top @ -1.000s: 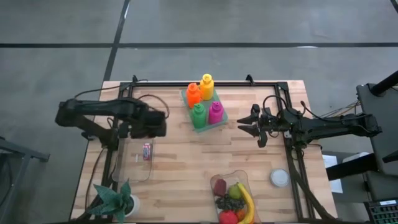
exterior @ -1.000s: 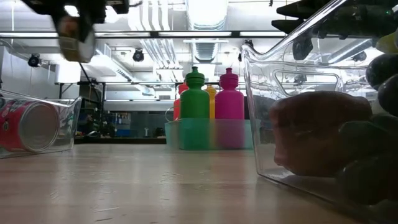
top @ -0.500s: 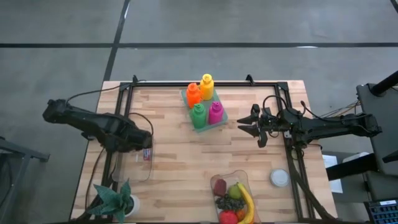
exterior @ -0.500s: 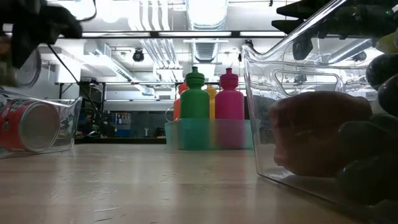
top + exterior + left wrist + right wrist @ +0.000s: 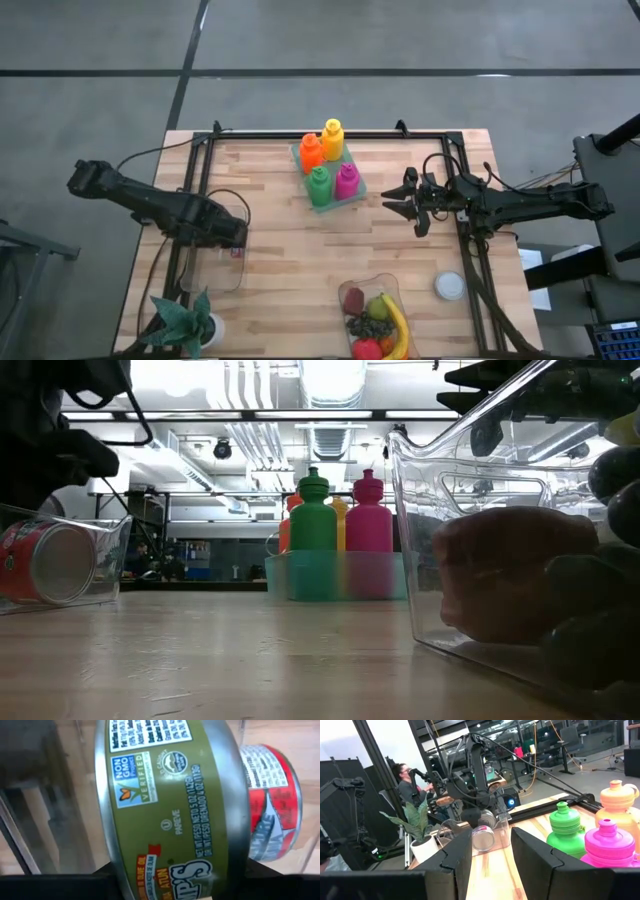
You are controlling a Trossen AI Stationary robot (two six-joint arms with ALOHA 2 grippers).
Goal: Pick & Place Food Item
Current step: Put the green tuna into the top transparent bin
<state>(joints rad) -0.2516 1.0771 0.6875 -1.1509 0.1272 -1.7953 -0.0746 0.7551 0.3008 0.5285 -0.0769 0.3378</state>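
Observation:
My left gripper [image 5: 222, 236] points down into a clear bin [image 5: 205, 275] at the table's left, shut on an olive-green tuna can [image 5: 170, 805]. A red can [image 5: 270, 800] lies on its side in the same bin, just beside the green one, and also shows in the low view as the red can [image 5: 45, 565]. My right gripper [image 5: 400, 197] hovers level over the table's right half, open, with nothing between its fingers [image 5: 457, 855]. My left gripper pinches the green can between its two fingers, which lie on the can's two flat ends [image 5: 112, 865]. The fingers come from above, pointing down. The can stands on edge, its labelled wall toward the wrist camera. Whether it touches the bin's floor, I cannot tell.
A teal tray of coloured bottles [image 5: 330, 170] stands at the far middle. A clear container of fruit [image 5: 375, 320] sits at the near edge, a white round lid [image 5: 449, 286] to its right, a potted plant [image 5: 185, 320] at the near left. A person [image 5: 407, 785] works beyond the table.
My left gripper has come down with the green can, moving toward the table's left and near edges, into the clear bin beside the red can. It stays shut on the can.

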